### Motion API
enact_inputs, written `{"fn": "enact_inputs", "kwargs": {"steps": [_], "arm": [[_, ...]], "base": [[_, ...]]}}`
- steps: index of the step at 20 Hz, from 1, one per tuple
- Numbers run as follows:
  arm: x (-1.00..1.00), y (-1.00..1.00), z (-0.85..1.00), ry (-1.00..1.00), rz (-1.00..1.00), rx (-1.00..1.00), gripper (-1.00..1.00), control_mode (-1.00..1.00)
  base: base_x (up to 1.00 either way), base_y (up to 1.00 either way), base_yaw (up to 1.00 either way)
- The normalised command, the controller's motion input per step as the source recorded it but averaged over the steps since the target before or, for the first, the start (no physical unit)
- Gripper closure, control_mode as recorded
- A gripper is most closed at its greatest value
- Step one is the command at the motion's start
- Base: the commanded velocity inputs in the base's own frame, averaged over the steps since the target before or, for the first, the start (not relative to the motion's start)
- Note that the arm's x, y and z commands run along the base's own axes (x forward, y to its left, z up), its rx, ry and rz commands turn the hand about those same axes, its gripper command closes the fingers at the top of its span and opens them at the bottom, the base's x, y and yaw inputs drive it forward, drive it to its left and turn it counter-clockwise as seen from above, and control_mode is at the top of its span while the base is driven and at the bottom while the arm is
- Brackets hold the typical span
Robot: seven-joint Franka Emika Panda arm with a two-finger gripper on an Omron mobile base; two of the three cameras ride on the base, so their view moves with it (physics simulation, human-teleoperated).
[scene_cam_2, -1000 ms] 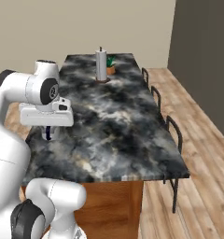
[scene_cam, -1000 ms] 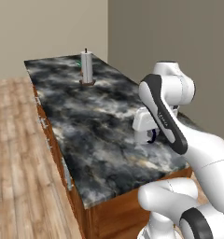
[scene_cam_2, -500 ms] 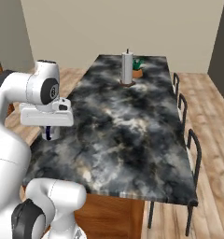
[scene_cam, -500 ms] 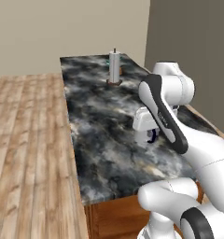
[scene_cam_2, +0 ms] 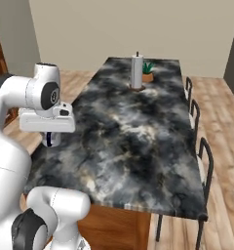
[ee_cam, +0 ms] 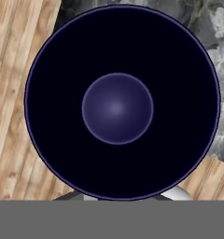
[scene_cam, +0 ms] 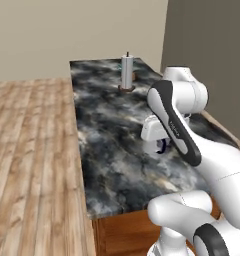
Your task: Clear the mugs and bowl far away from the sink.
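The hand view looks straight down into a mug (ee_cam: pixel 118 105), a round dark navy mouth with a paler blue-grey bottom; its outer wall and handle are hidden by its own rim. In the base views the same mug hangs under the gripper (scene_cam: pixel 161 146) as a small white body with a dark navy edge (scene_cam_2: pixel 49 139), lifted above the worktop (scene_cam_2: pixel 133 132) near its edge. The jaws are closed on this mug, though their tips are covered by it.

Beyond it, the marbled black-grey worktop runs away from the robot. Towards its far end stands a paper towel roll (scene_cam_2: pixel 136 72) upright on a brown base, with a small potted plant (scene_cam_2: pixel 148 71) just beside it. Dark chairs (scene_cam_2: pixel 203 161) line one long side over the wooden floor (scene_cam: pixel 32 150). The white arm hides part of the worktop in the left base view.
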Motion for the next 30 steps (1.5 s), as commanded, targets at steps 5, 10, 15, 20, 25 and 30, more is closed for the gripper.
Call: {"fn": "enact_inputs", "kwargs": {"steps": [5,10,15,20,25,30], "arm": [[0.0,0.0,0.0,0.0,0.0,0.0,1.0,1.0],[0.6,0.0,-0.2,0.08,0.07,0.0,1.0,-1.0],[0.96,0.0,-0.45,0.1,0.05,0.0,1.0,-1.0],[0.93,0.0,-0.46,0.05,0.05,0.0,1.0,-1.0],[0.6,0.0,-0.22,0.01,0.06,0.0,1.0,-1.0],[0.5,0.0,-0.31,-0.07,0.04,-0.05,1.0,-1.0]], "base": [[0.81,-0.39,0.31],[0.34,-0.09,0.11],[0.0,0.0,0.0],[0.0,0.0,0.0],[0.0,0.0,0.0],[0.0,0.0,0.0]]}}
